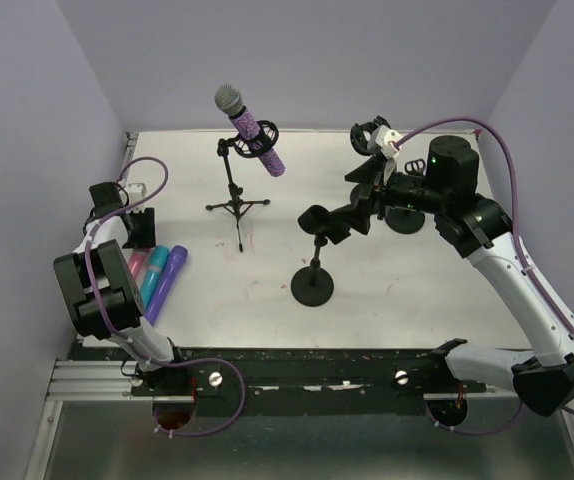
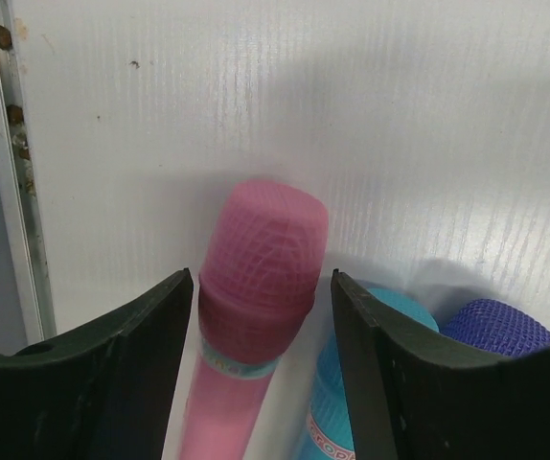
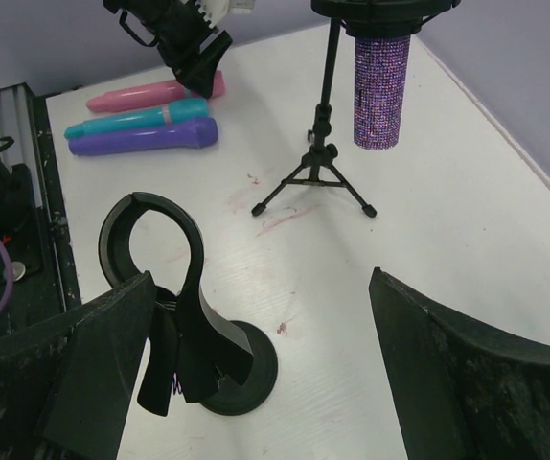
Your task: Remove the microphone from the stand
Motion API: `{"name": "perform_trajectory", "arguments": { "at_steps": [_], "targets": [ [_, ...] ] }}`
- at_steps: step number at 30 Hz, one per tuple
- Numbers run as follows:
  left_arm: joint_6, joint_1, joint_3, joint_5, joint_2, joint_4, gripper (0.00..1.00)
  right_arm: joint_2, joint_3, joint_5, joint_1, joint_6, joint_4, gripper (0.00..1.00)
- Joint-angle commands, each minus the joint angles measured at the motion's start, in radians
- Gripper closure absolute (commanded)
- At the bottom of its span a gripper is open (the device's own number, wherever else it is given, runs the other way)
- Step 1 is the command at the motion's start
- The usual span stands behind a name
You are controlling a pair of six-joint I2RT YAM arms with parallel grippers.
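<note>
Take the table [image 1: 417, 290] from above as a dial, with twelve at the far wall. The glitter microphone [image 1: 260, 140] is at about eleven o'clock, seated in the ring clip of the tripod stand [image 1: 237, 203]; it is tilted, silver grille up toward eleven, purple tail down toward four; neither of my pincers touches it, and both are well apart from it.

My left pincer [image 2: 261, 280] is down at eight o'clock, jaws apart and straddling the head of the pink microphone [image 2: 261, 225], which lies flat on the table; a thin strip of white shows between each finger and the pink mesh, so I grip nothing. Beside the pink one, toward three o'clock, lie the teal microphone [image 3: 141, 122] and then the purple microphone [image 3: 146, 139]; the three are side by side and parallel.

My right pincer [image 3: 261, 283] hangs near the middle of the dial, jaws spread wide and empty. Below it stands the round-base stand [image 3: 213, 355] with its black curved clip, close to the finger at seven o'clock of that wrist view; there the tripod stand is at one o'clock, with the glitter body hanging through its ring. A second round base [image 1: 404, 220] shows at three o'clock on the dial, partly hidden behind my right arm.
</note>
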Motion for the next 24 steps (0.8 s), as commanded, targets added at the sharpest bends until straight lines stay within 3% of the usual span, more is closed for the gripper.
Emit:
{"name": "perform_trajectory", "arguments": {
  "at_steps": [1, 10, 19, 22, 24],
  "targets": [
    [0.0, 0.011, 0.024, 0.041, 0.01, -0.031, 0.32, 0.003, 0.008, -0.025, -0.003, -0.008, -0.014, 0.0],
    [-0.028, 0.011, 0.038, 0.057, -0.034, -0.086, 0.32, -0.002, 0.032, -0.032, -0.003, -0.034, -0.032, 0.0],
    [-0.01, 0.01, -0.002, 0.093, -0.387, -0.166, 0.28, 0.026, 0.1, -0.121, -0.003, -0.111, -0.129, 0.0],
    [0.027, 0.011, -0.001, 0.212, -0.555, -0.188, 0.27, 0.031, 0.104, -0.138, -0.003, -0.125, -0.137, 0.0],
    [0.073, 0.011, 0.001, 0.405, -0.657, -0.209, 0.27, 0.034, 0.12, -0.159, -0.001, -0.154, -0.17, 0.0]
  ]
}}
